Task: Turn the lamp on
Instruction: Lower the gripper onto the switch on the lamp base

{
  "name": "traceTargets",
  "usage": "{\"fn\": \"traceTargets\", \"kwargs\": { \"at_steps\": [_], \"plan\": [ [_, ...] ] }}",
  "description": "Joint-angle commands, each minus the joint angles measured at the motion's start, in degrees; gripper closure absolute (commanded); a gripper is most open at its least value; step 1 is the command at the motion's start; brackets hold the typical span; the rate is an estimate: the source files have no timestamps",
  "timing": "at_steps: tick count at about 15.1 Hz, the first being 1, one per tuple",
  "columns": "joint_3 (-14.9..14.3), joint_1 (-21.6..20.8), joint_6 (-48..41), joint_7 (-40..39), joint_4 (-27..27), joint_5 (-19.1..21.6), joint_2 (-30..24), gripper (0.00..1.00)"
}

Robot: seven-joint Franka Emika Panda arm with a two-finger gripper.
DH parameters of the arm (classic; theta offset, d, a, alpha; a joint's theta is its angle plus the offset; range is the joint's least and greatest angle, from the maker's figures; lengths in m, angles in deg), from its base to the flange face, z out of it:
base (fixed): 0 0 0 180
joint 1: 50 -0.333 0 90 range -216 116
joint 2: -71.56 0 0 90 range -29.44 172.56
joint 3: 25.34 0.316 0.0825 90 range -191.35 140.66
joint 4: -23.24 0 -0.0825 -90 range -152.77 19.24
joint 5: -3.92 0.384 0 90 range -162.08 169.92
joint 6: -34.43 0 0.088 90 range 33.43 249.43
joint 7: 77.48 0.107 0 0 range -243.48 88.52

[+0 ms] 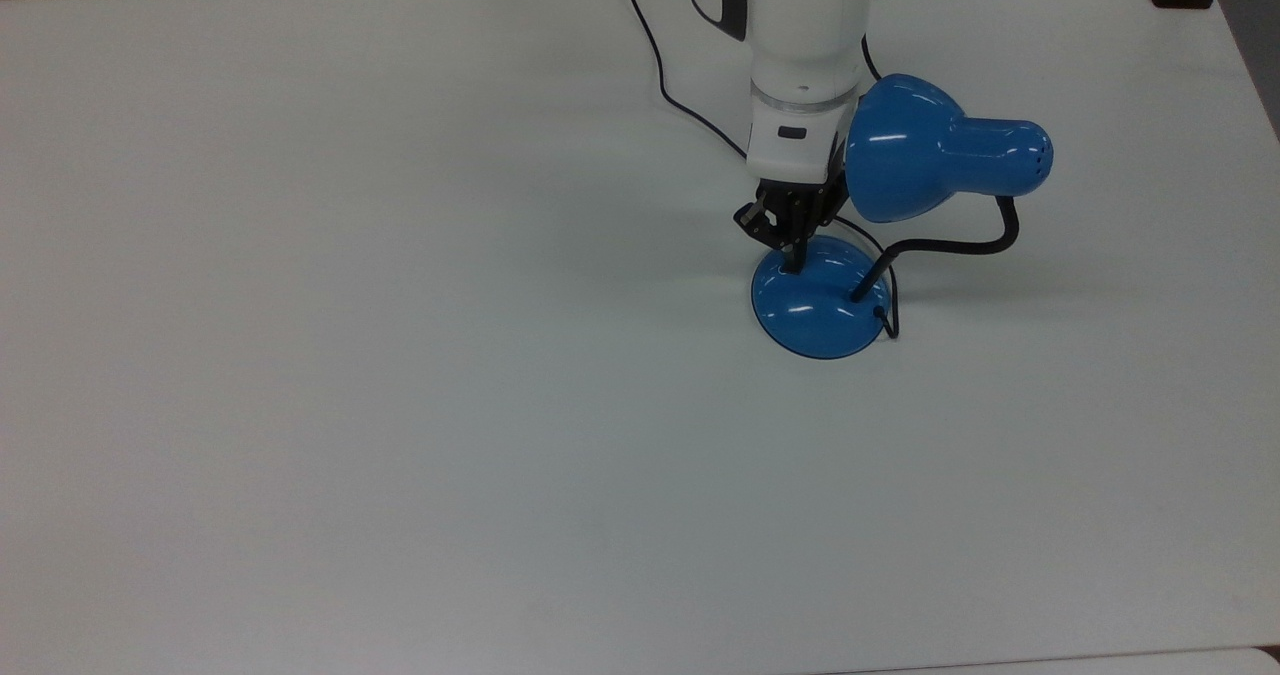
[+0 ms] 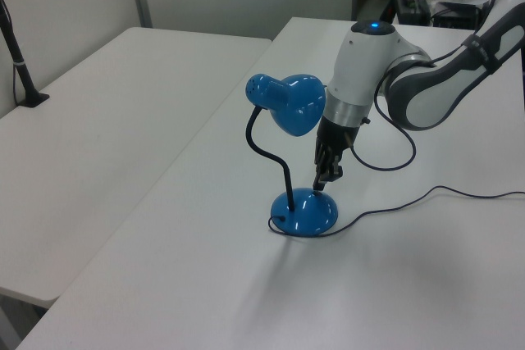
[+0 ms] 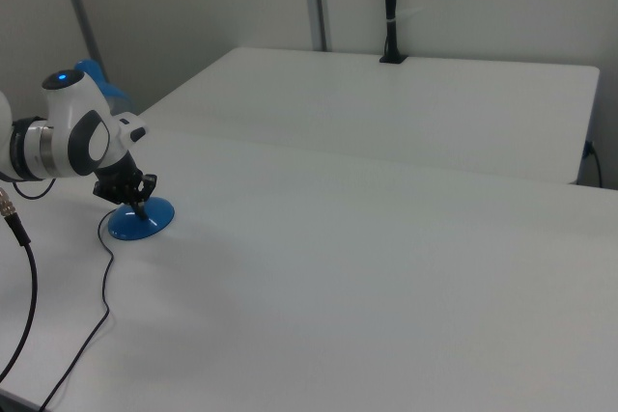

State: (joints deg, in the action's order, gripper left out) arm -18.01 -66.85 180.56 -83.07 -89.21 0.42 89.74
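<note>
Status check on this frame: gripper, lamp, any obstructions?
Gripper shut, fingertips down on the lamp base at the switch spot. No glow visible from the shade. Cord trails clear; nothing in the way.

Lamp: shade and domed base in glossy blue, enamel-like finish with sharp white highlights; gooseneck matt black, seemingly flexible. Cord: thin, black, smooth-sheathed. Arm: smooth white shell with a soft sheen, grey sections visible in the left view. End effector: matt black, hard-looking parts, material cannot be told. Tabletop: smooth, matt white to pale grey, faintly reflecting light, without visible grain or texture.
</note>
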Motion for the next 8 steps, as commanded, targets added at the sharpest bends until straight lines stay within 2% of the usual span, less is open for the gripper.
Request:
{"fn": "traceTargets", "kwargs": {
  "at_steps": [1,8],
  "plan": [
    [1.1,0.41,4.59,-1.88,-0.58,1.21,0.89,1.0],
    [1.28,0.58,5.66,-1.88,-0.41,1.21,1.42,1.0]
  ]
}}
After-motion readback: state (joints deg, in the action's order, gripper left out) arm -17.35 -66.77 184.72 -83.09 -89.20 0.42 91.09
